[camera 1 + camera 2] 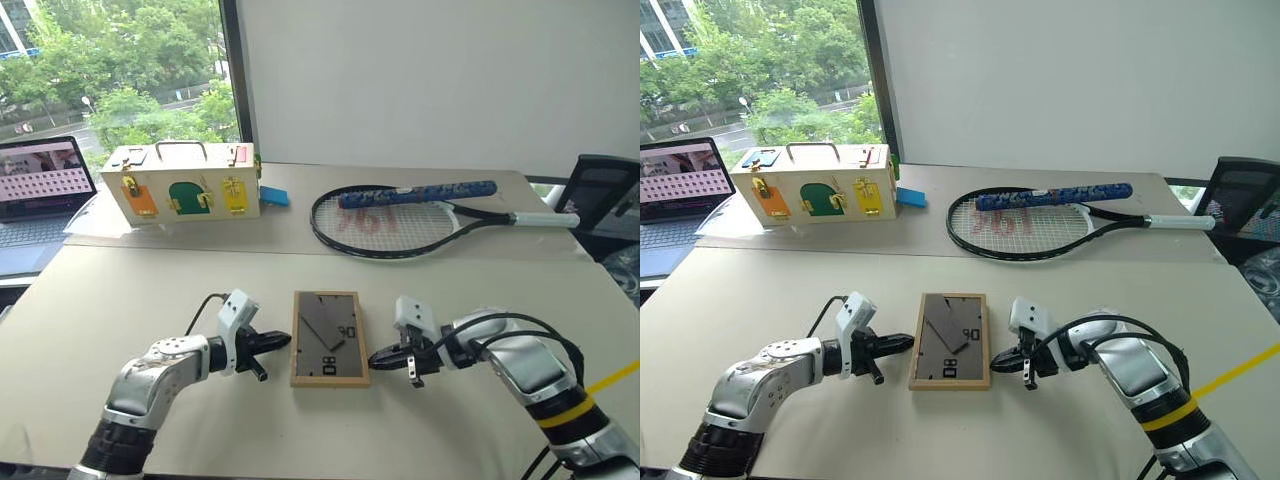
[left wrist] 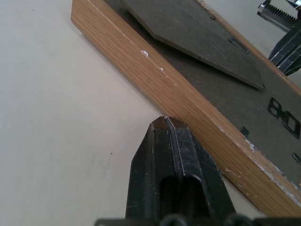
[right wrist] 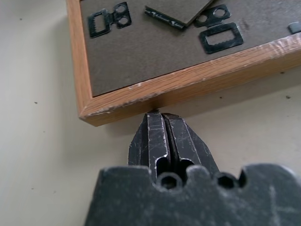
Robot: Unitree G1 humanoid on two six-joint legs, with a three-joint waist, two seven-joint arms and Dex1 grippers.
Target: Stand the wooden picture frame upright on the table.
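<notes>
The wooden picture frame (image 1: 328, 338) lies flat on the beige table (image 1: 140, 290) with its dark grey back panel up and the fold-out stand (image 2: 188, 35) slightly raised. My left gripper (image 1: 283, 341) is shut and empty, and its tip (image 2: 164, 121) rests against the frame's left wooden side. My right gripper (image 1: 376, 357) is also shut and empty. Its tip (image 3: 159, 116) sits at the frame's right edge, close to the near corner. The picture side faces down and is hidden.
At the back left stands a cream wooden box (image 1: 182, 183) with coloured latches, a small blue object (image 1: 273, 196) beside it. A tennis racket (image 1: 400, 220) lies at the back right. A laptop (image 1: 40, 185) sits far left, and a black chair (image 1: 605, 195) far right.
</notes>
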